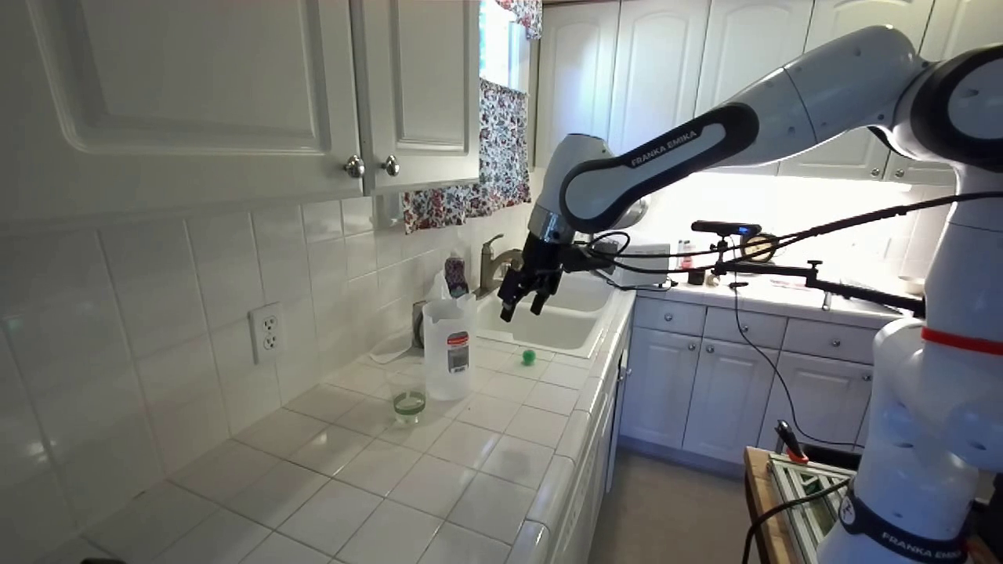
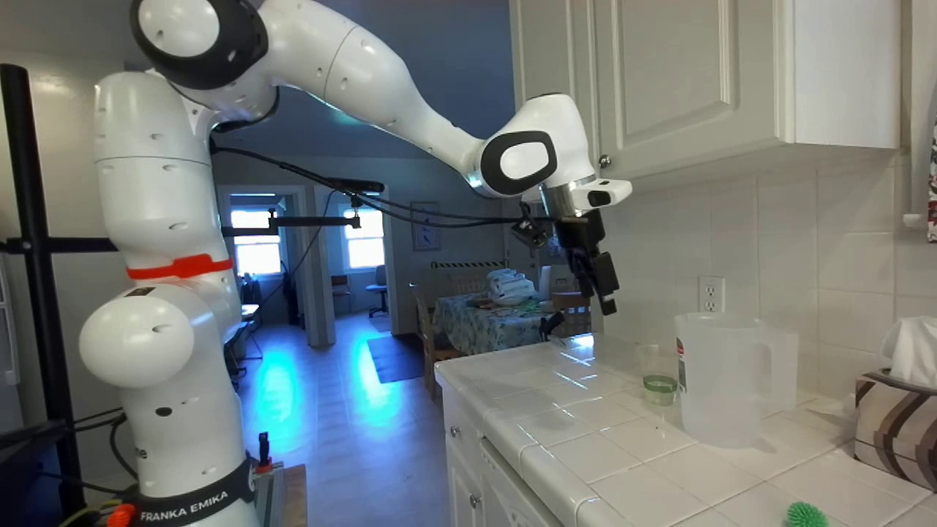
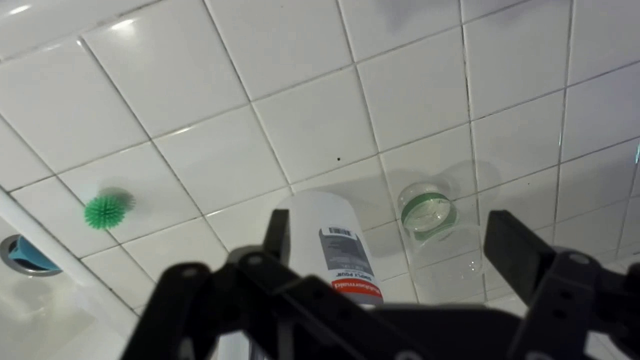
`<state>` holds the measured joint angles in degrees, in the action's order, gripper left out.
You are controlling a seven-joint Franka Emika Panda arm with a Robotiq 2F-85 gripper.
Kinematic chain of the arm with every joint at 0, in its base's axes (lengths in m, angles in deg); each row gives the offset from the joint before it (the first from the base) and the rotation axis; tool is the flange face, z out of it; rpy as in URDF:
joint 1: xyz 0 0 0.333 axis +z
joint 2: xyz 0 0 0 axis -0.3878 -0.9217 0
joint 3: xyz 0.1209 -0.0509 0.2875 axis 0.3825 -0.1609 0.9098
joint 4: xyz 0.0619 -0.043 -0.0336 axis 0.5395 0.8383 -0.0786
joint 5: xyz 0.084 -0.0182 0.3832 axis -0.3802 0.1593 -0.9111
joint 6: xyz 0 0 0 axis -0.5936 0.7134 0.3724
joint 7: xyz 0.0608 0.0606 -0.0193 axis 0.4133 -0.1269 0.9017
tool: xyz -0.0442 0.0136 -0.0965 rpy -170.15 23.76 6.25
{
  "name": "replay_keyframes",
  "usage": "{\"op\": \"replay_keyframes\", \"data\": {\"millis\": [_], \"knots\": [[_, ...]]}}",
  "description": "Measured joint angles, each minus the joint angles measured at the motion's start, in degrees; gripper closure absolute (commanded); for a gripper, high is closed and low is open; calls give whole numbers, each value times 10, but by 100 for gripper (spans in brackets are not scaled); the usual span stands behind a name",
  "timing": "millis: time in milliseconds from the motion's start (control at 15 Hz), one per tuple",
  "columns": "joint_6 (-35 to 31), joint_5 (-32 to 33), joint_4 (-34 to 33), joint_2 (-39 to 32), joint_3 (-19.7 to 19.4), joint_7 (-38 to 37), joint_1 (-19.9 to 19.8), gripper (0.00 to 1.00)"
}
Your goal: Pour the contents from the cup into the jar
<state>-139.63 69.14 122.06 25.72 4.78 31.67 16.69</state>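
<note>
The cup, clear glass with a green band near its base, stands upright on the tiled counter in both exterior views (image 1: 409, 403) (image 2: 660, 389). The jar, a whitish translucent pitcher with a handle and a red and grey label, stands upright close beside it (image 1: 440, 360) (image 2: 721, 388). My gripper (image 1: 523, 309) (image 2: 596, 296) is open and empty in the air, higher than both and toward the robot's side. In the wrist view, the cup (image 3: 425, 220) and part of the jar (image 3: 315, 225) show beyond the spread fingers (image 3: 390, 220). The cup's contents are hard to make out.
A green spiky ball (image 1: 529, 357) (image 2: 805, 514) (image 3: 105, 212) lies on the counter between jar and sink (image 1: 584, 333). A tissue box (image 2: 897, 428) stands near the jar. The tiled wall (image 1: 227, 313) and upper cabinets (image 1: 423, 94) bound the counter's back.
</note>
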Motion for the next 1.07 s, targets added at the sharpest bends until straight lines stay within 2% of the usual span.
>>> {"op": "replay_keyframes", "data": {"millis": [400, 600, 800, 1067], "knots": [[78, 1, -90, -78, 8, -106, 9, 0], [96, 2, -112, -95, 9, -125, 12, 0], [92, 2, -115, -96, 9, -129, 12, 0], [45, 3, -115, -106, 7, -180, 14, 0]]}}
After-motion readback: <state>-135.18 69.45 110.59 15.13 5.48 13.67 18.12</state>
